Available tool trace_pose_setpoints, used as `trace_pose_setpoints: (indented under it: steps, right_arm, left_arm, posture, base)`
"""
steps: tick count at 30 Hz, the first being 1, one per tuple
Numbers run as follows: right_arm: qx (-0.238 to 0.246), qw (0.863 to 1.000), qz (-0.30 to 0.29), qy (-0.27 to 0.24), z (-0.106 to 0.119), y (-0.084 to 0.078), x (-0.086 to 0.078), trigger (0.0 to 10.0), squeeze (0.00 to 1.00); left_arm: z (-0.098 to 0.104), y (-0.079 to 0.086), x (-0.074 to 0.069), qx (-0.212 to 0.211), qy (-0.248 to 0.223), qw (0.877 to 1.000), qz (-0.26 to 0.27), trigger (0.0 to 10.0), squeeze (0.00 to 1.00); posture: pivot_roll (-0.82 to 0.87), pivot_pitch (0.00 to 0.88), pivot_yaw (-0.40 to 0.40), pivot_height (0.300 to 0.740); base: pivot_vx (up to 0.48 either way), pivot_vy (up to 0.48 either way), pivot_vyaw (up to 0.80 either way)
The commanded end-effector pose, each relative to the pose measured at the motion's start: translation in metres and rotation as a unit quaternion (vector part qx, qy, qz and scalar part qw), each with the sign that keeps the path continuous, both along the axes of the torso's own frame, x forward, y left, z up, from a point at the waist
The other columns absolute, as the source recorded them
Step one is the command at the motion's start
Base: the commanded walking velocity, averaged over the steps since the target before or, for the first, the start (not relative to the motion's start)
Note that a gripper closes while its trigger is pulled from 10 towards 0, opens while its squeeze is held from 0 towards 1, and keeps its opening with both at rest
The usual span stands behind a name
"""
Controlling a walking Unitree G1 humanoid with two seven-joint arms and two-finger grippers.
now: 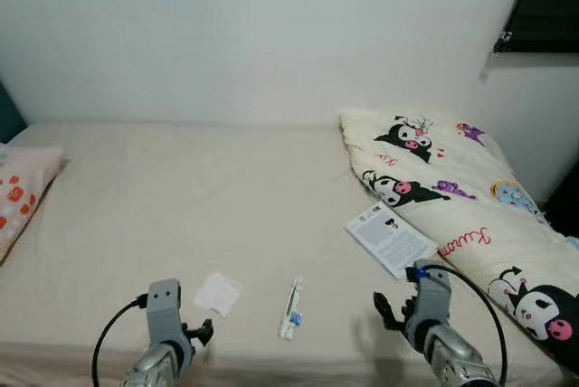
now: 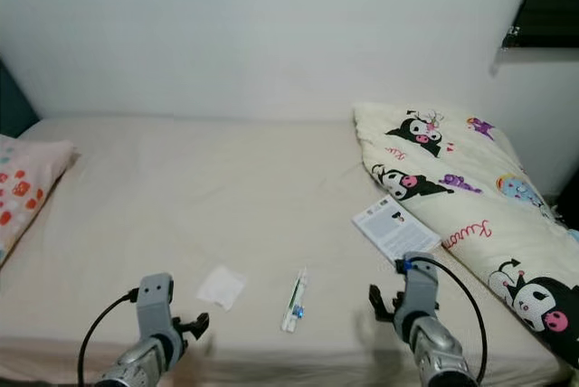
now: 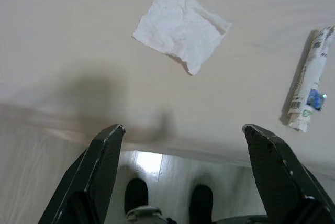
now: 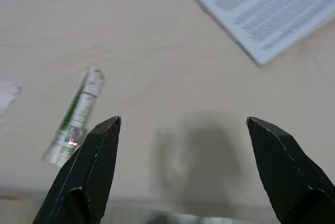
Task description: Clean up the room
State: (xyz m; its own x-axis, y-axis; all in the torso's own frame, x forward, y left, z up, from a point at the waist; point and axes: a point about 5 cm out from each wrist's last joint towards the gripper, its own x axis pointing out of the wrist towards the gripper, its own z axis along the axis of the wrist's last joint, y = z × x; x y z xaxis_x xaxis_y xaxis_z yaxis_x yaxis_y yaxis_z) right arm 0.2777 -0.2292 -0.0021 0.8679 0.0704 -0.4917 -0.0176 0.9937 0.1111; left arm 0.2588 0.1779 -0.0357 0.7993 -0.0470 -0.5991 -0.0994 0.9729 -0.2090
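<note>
On the beige bed [image 1: 199, 197], near its front edge, lie a crumpled white tissue [image 1: 217, 294] and a small white and green tube [image 1: 290, 307]. A printed booklet [image 1: 391, 237] rests further right, beside the cartoon quilt [image 1: 452, 188]. My left gripper [image 1: 197, 333] hovers open at the bed's front edge, just short of the tissue [image 3: 180, 28], with the tube [image 3: 309, 85] off to its side. My right gripper [image 1: 387, 307] hangs open over bare sheet between the tube [image 4: 76, 114] and the booklet [image 4: 267, 9]. Both hold nothing.
A pillow with red prints [image 1: 23, 193] lies at the bed's left end. The white wall [image 1: 271, 34] runs along the far side. A dark window corner [image 1: 543, 3] is at the upper right. The wooden floor [image 3: 157, 166] lies below the bed edge.
</note>
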Motion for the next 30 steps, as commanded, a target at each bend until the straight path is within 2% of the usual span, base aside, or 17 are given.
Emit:
trace_pose_setpoints:
  steps: [1, 5, 6, 11, 13, 14, 15, 16, 17, 22, 23, 24, 25, 26, 28, 29, 30]
  right_arm:
    - [0.008, 1.000, 0.011, -0.006, 0.001, 0.004, 0.001, 10.0, 0.00]
    - [0.010, 1.000, 0.017, -0.011, 0.003, 0.005, 0.003, 10.0, 0.00]
    - [0.006, 1.000, 0.015, -0.010, 0.003, 0.004, 0.003, 10.0, 0.00]
    - [0.006, 1.000, 0.013, -0.010, 0.002, 0.003, 0.002, 10.0, 0.00]
    - [0.011, 1.000, 0.016, -0.016, 0.003, 0.005, 0.003, 10.0, 0.00]
    - [0.011, 1.000, 0.016, -0.016, 0.003, 0.005, 0.003, 10.0, 0.00]
    - [0.013, 1.000, 0.018, -0.020, 0.004, 0.005, 0.003, 10.0, 0.00]
    - [0.013, 1.000, 0.018, -0.020, 0.004, 0.005, 0.003, 10.0, 0.00]
    - [0.013, 1.000, 0.017, -0.020, 0.004, 0.005, 0.003, 10.0, 0.00]
    - [0.014, 1.000, 0.017, -0.022, 0.003, 0.004, 0.001, 10.0, 0.00]
    - [0.014, 1.000, 0.016, -0.023, 0.002, 0.004, -0.001, 10.0, 0.00]
    - [0.014, 1.000, 0.016, -0.023, 0.002, 0.004, -0.001, 10.0, 0.00]
    - [0.014, 1.000, 0.014, -0.024, 0.000, 0.003, -0.004, 10.0, 0.00]
    - [0.014, 1.000, 0.014, -0.024, 0.000, 0.003, -0.004, 10.0, 0.00]
    - [0.014, 1.000, 0.013, -0.022, -0.002, 0.001, -0.009, 10.0, 0.00]
    - [0.014, 1.000, 0.013, -0.022, -0.002, 0.001, -0.009, 10.0, 0.00]
    - [0.013, 1.000, 0.013, -0.021, -0.004, 0.000, -0.013, 10.0, 0.00]
  left_arm:
    - [-0.001, -0.002, -0.001, -0.006, 0.000, 1.000, 0.002, 10.0, 0.00]
    - [0.002, -0.007, 0.003, -0.015, -0.009, 1.000, -0.005, 10.0, 0.00]
    - [0.007, -0.016, 0.009, -0.032, -0.025, 0.999, -0.015, 10.0, 0.00]
    - [0.016, -0.027, 0.020, -0.050, -0.054, 0.997, -0.033, 10.0, 0.00]
    - [0.030, -0.033, 0.034, -0.067, -0.088, 0.993, -0.030, 10.0, 0.00]
    - [0.030, -0.033, 0.034, -0.067, -0.088, 0.993, -0.030, 10.0, 0.00]
    - [0.051, -0.040, 0.053, -0.105, -0.133, 0.985, -0.015, 10.0, 0.00]
    - [0.051, -0.040, 0.053, -0.105, -0.133, 0.985, -0.015, 10.0, 0.00]
    - [0.062, -0.045, 0.062, -0.120, -0.154, 0.981, -0.017, 10.0, 0.00]
    - [0.089, -0.059, 0.082, -0.152, -0.195, 0.969, -0.021, 10.0, 0.00]
    - [0.098, -0.061, 0.087, -0.108, -0.216, 0.970, -0.038, 10.0, 0.00]
    - [0.098, -0.061, 0.087, -0.108, -0.216, 0.970, -0.038, 10.0, 0.00]
    - [0.109, -0.061, 0.093, -0.021, -0.247, 0.967, -0.062, 10.0, 0.00]
    - [0.109, -0.061, 0.093, -0.021, -0.247, 0.967, -0.062, 10.0, 0.00]
    - [0.114, -0.061, 0.094, 0.059, -0.267, 0.959, -0.082, 10.0, 0.00]
    - [0.114, -0.061, 0.094, 0.059, -0.267, 0.959, -0.082, 10.0, 0.00]
    - [0.115, -0.061, 0.095, 0.085, -0.273, 0.954, -0.093, 10.0, 0.00]
  posture:
    - [0.02, 0.000, 0.001, 0.640]
    - [0.02, 0.000, 0.001, 0.630]
    - [0.02, 0.000, 0.001, 0.620]
    - [0.02, 0.000, 0.002, 0.605]
    - [0.02, 0.000, 0.005, 0.595]
    - [0.02, 0.000, 0.005, 0.595]
    - [0.02, 0.000, 0.007, 0.585]
    - [0.02, 0.000, 0.007, 0.585]
    - [0.02, 0.000, 0.007, 0.580]
    - [0.01, 0.000, 0.013, 0.565]
    - [-0.01, 0.000, 0.017, 0.560]
    - [-0.01, 0.000, 0.017, 0.560]
    - [-0.02, 0.000, 0.015, 0.550]
    - [-0.02, 0.000, 0.015, 0.550]
    - [-0.03, 0.000, 0.015, 0.540]
    - [-0.03, 0.000, 0.015, 0.540]
    - [-0.03, 0.000, 0.014, 0.535]
  base:
    - [0.000, 0.000, 0.00]
    - [0.000, 0.000, 0.00]
    - [0.000, 0.000, 0.00]
    - [0.000, 0.000, 0.00]
    - [0.000, 0.000, 0.00]
    - [0.000, 0.000, 0.00]
    - [0.000, 0.000, 0.00]
    - [0.000, 0.000, 0.00]
    - [0.000, 0.000, 0.00]
    - [0.000, 0.000, 0.00]
    - [0.000, 0.000, 0.00]
    - [0.000, 0.000, 0.00]
    - [0.000, 0.000, 0.00]
    - [0.000, 0.000, 0.00]
    - [0.000, 0.000, 0.00]
    - [0.000, 0.000, 0.00]
    - [0.000, 0.000, 0.00]
